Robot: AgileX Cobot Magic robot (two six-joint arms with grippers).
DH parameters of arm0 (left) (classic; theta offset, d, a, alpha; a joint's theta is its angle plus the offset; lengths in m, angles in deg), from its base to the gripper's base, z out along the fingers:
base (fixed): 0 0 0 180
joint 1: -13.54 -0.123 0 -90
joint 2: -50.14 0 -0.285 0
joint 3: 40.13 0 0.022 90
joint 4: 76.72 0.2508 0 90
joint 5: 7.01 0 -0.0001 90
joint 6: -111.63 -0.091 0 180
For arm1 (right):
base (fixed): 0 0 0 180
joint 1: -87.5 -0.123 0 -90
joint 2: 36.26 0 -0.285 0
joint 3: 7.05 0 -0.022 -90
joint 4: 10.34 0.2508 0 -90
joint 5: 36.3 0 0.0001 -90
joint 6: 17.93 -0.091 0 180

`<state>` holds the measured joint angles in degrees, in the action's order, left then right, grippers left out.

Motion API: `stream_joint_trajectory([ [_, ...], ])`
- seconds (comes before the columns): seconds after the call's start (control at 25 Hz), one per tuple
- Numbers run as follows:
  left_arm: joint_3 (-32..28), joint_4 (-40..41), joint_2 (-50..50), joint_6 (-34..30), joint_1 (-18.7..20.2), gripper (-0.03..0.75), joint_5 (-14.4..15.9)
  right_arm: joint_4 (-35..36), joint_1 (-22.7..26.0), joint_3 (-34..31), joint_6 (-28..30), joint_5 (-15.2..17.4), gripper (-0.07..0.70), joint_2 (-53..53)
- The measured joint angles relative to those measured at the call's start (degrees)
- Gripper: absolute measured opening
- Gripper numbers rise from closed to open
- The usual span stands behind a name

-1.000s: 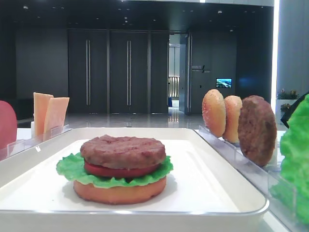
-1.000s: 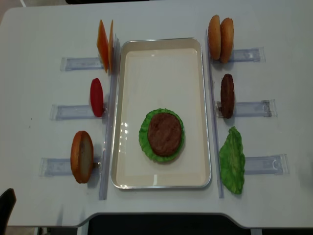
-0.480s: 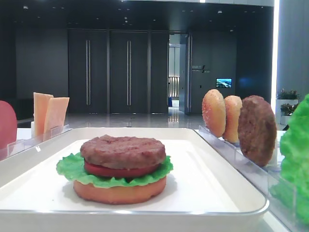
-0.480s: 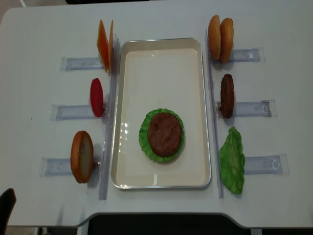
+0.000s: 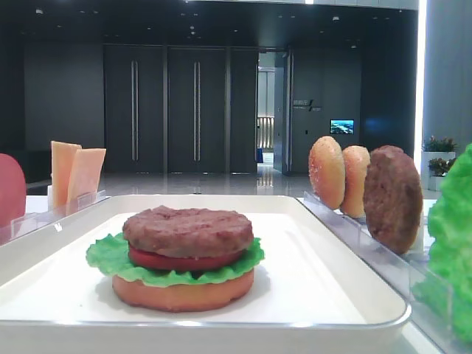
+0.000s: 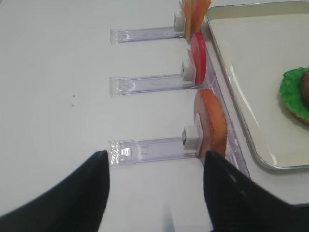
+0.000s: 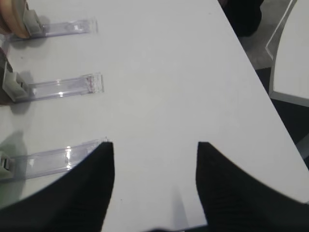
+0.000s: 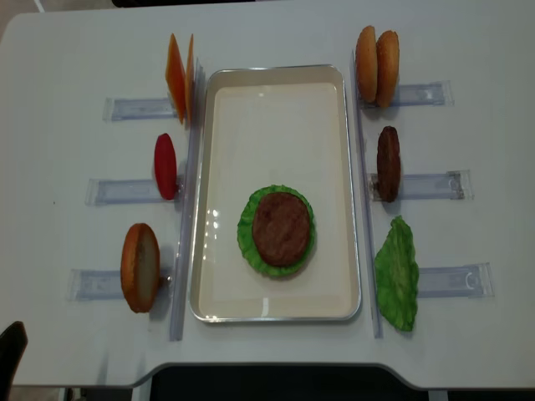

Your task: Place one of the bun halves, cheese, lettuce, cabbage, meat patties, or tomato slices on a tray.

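The tray (image 8: 276,100) holds 1 burger stack: bun (image 5: 183,290), lettuce (image 5: 103,255), tomato (image 5: 184,261), patty (image 8: 281,228) on top (toward 6 o'clock on the tray). At 3 o'clock stands 1 spare patty (image 8: 388,163). Both the left gripper (image 6: 154,193) and the right gripper (image 7: 154,179) are spread, holding nothing.
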<state>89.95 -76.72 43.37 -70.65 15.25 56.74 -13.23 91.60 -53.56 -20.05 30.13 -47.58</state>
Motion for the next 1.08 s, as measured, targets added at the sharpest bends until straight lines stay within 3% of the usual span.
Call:
stream_joint_trajectory([
  [0.24,0.0,0.0,0.0,0.0,0.0,0.471,0.0,0.76,0.0,-0.89,0.66,-0.01,0.367,3.87],
  [0.44,0.0,0.0,0.0,0.0,0.0,0.471,0.0,6.87,0.0,-1.54,6.3,-0.74,0.367,4.0],
  [1.08,0.0,0.0,0.0,0.0,0.0,0.471,0.0,7.13,0.0,-1.66,6.51,-1.09,0.365,4.0],
])
